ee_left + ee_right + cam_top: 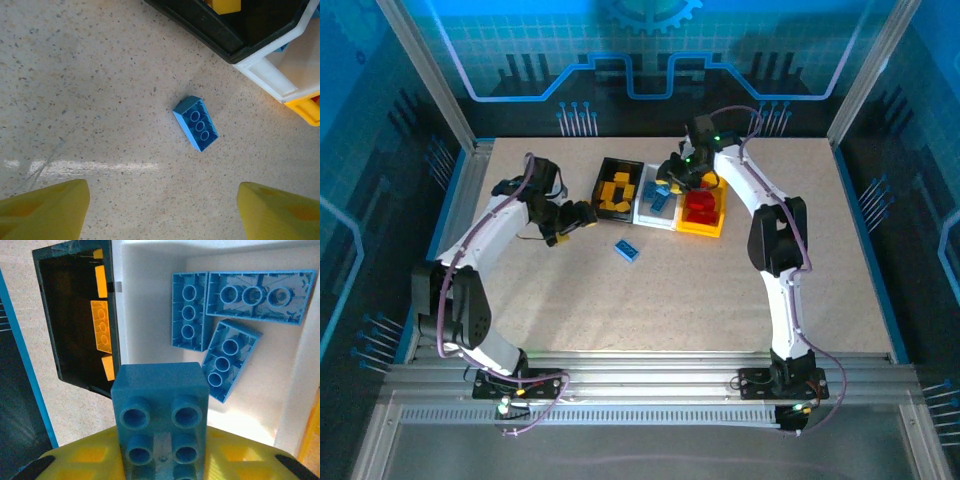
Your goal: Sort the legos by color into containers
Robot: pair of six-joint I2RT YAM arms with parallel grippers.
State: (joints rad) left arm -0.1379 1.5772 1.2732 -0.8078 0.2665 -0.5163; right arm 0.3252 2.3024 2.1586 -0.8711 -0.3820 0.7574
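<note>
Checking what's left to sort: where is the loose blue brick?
Top view: the blue brick lies alone on the table, just nearer the arms than the white bin, right of the left gripper.

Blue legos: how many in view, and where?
5. In the white bin: left brick, top brick, lower brick. A fourth brick sits at the right gripper over that bin. A loose brick lies on the table, outside any bin. Others may hide beneath the gripper.
</note>
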